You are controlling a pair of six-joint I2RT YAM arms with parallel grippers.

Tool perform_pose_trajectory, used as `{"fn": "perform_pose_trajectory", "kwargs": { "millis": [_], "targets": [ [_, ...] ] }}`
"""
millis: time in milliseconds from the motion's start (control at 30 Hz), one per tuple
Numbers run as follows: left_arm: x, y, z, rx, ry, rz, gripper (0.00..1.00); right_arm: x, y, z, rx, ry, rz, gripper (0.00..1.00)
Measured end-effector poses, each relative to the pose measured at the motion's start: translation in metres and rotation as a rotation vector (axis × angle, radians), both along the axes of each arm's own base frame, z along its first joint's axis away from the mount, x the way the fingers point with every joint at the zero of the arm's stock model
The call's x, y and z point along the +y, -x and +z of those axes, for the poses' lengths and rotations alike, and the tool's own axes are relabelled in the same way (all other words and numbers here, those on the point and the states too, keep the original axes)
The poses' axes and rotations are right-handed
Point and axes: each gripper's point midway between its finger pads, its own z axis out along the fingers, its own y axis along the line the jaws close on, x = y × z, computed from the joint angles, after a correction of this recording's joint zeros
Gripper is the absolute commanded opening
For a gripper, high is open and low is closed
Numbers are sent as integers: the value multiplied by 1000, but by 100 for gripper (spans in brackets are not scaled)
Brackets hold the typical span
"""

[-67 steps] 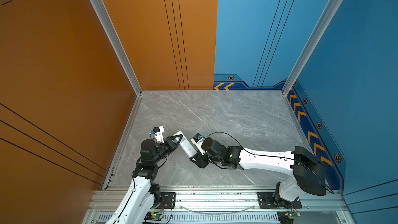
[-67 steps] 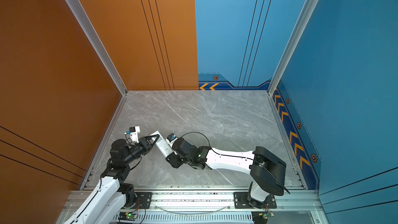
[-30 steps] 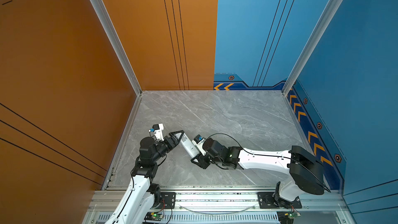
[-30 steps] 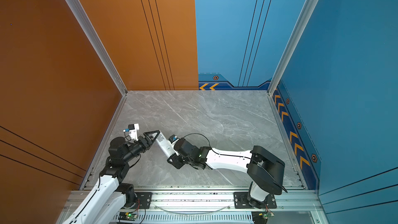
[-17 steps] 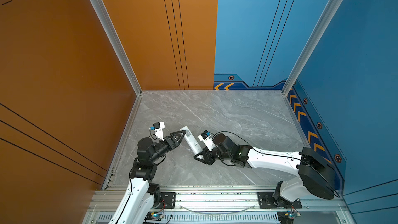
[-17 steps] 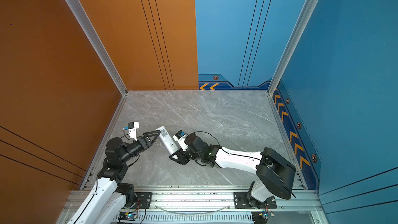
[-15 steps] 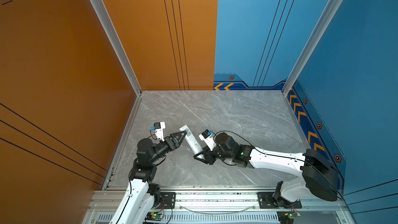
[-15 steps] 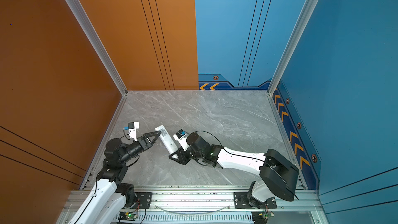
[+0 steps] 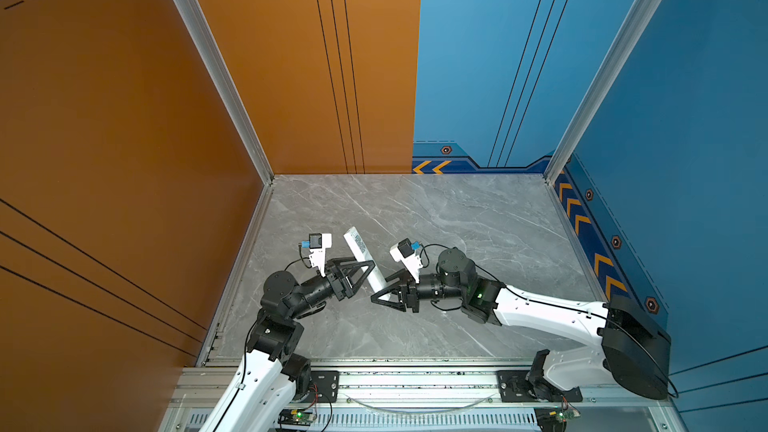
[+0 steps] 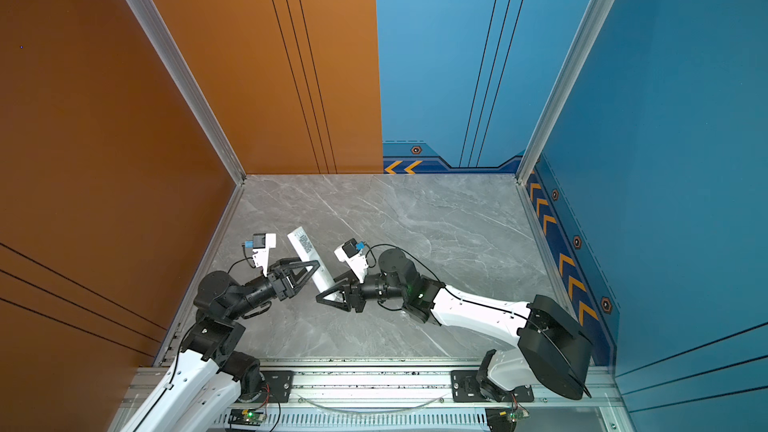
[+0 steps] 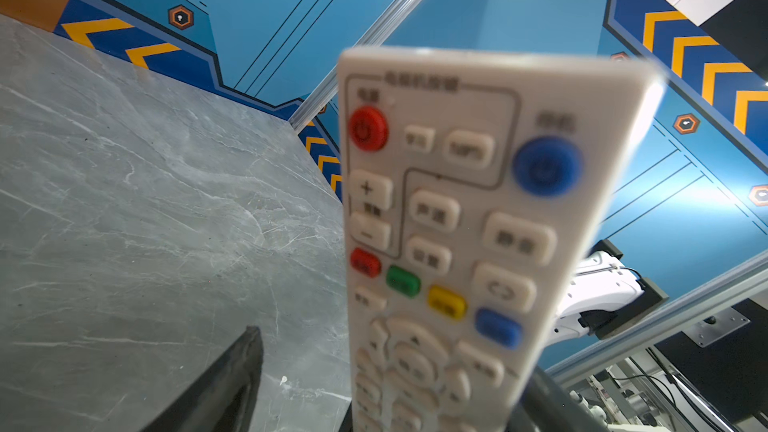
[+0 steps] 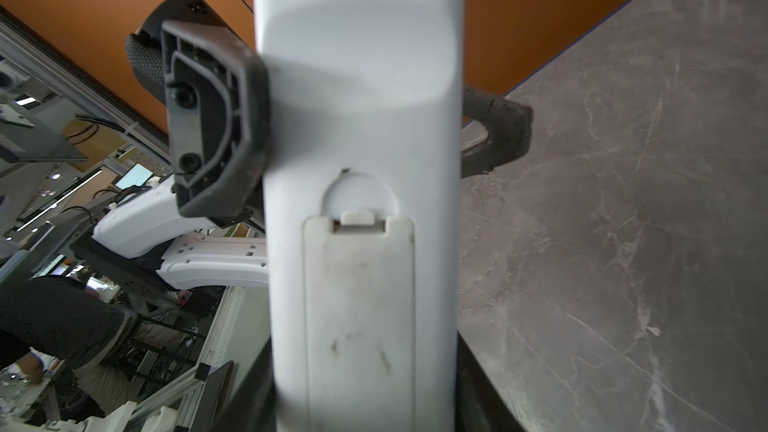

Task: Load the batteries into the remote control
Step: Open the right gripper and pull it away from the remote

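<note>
We note right gripper, clamped on remote control near end, swung it farther; left gripper straddles wide; cover unopened.

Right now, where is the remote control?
In both top views the remote control is front-left, near end gripped by the right claw, middle inside the left claw.

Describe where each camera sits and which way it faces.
Top views: overhead behind the robot, looking down at the table; left arm, right arm and remote control show.
Left wrist: on the left arm, facing the remote control's buttons; left fingers show.
Right wrist: on the right arm, facing the remote's battery cover; left fingers and right fingers show.
Shared by both wrists: the remote control, opposite faces.
</note>
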Motion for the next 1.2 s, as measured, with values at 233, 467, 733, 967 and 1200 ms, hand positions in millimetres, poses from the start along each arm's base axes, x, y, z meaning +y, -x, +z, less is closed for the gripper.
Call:
{"fn": "perform_pose_trajectory", "kwargs": {
  "millis": [233, 467, 733, 967, 1200],
  "targets": [
    [-8, 13, 15, -70, 9, -46, 60, 1, 8, 12, 18, -57, 43, 9],
    [-12, 15, 20, -80, 13, -62, 44, 1, 8, 15, 23, -71, 47, 9],
    [-12, 13, 20, -76, 15, -55, 18, 2, 6, 15, 20, -75, 44, 19],
    [-12, 10, 17, -69, 4, -48, 3, 2, 4, 10, 4, -55, 29, 62],
    [-6, -4, 0, -18, -89, 38, 0, 3, 9, -7, -81, 90, -18, 90]
  ]
}}
